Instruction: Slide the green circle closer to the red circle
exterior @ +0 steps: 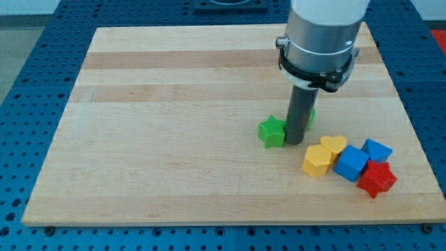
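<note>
My tip (294,142) rests on the board right next to a green star block (271,131), which lies on its left side. A sliver of another green block (311,116) shows just behind the rod on its right; its shape is hidden by the rod. No red circle is visible. The only red block I see is a red star-like block (377,178) at the lower right.
To the tip's lower right is a cluster: a yellow hexagon (316,160), a yellow heart (334,145), a blue cube (350,163), a second blue block (378,150) and the red one. The wooden board (174,125) lies on a blue perforated table.
</note>
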Controlling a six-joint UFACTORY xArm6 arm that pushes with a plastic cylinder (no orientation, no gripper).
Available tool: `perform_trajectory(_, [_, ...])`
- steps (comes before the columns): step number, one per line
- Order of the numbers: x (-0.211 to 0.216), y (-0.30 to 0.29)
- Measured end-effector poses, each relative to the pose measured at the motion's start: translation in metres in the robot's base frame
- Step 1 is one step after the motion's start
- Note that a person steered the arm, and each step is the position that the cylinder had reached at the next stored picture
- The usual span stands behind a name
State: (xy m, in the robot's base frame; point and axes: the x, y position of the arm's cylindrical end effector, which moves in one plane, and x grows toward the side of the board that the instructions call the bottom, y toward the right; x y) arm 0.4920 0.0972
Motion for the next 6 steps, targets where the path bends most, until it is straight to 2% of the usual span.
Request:
perform_trajectory(4, [-0.042,0.032])
perform_trajectory(6, [-0.072,0.023])
